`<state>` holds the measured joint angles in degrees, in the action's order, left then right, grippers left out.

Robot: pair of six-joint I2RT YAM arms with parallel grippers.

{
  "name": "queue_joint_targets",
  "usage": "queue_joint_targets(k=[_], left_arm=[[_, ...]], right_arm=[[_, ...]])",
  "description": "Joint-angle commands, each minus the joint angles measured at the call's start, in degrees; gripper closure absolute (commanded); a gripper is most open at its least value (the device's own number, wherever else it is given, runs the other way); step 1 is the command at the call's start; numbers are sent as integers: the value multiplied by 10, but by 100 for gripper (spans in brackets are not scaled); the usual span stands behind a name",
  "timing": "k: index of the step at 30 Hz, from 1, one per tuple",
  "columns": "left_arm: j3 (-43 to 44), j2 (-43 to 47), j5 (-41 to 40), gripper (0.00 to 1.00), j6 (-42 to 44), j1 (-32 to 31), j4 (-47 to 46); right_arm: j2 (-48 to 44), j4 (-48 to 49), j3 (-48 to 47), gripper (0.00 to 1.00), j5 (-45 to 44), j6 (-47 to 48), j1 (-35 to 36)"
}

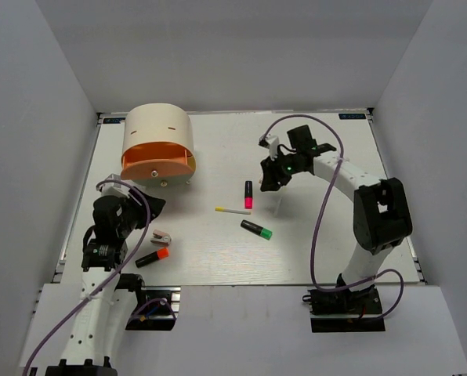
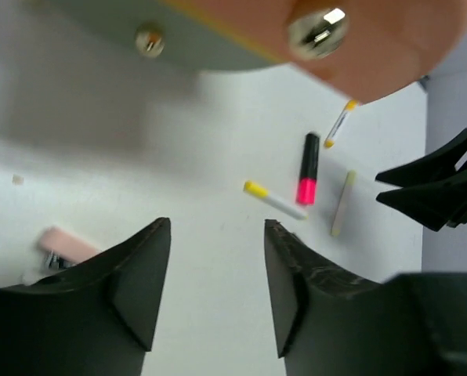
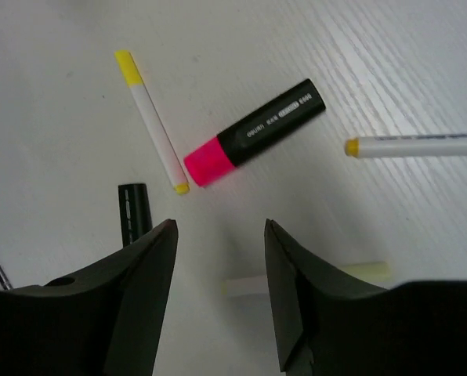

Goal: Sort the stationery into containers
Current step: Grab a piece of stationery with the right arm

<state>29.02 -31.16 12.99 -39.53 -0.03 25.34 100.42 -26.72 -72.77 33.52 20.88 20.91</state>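
The cream half-cylinder container (image 1: 157,135) with orange drawers (image 1: 157,163) stands at the far left; its orange drawer front (image 2: 382,47) and a metal knob (image 2: 318,30) fill the top of the left wrist view. My left gripper (image 1: 145,206) (image 2: 218,229) is open and empty, just in front of it. On the table lie a pink-ended marker (image 1: 248,194) (image 3: 253,133), a white-and-yellow pen (image 1: 232,211) (image 3: 151,121), a green-ended marker (image 1: 256,229) and an orange-ended marker (image 1: 152,258). My right gripper (image 1: 269,177) (image 3: 220,229) is open and empty above a pale pen (image 3: 253,285).
A grey-and-pink stapler (image 1: 161,235) (image 2: 65,244) lies beside my left arm. Another white pen with a yellow tip (image 3: 418,146) lies right of the pink marker. The green marker's black body (image 3: 133,210) shows beside my right gripper's left finger. White walls enclose the table.
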Motion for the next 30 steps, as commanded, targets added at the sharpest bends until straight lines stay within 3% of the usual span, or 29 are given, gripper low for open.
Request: queue_joint_targets(k=[1, 4, 8, 18, 25, 30], left_arm=[[15, -12, 17, 41, -6, -9, 77], [15, -12, 17, 39, -29, -9, 95], [26, -6, -32, 32, -89, -9, 156], [32, 10, -92, 21, -238, -9, 234], [25, -31, -116, 19, -337, -9, 302], [7, -15, -121, 19, -394, -4, 313]], right_arm=[[21, 30, -31, 45, -57, -109, 36], [39, 60, -31, 36, -114, -180, 74], [73, 59, -45, 34, -208, -275, 119], [136, 54, -82, 31, -372, -336, 157], [161, 45, -88, 40, -380, -343, 157], [167, 54, -85, 60, -341, -330, 157]])
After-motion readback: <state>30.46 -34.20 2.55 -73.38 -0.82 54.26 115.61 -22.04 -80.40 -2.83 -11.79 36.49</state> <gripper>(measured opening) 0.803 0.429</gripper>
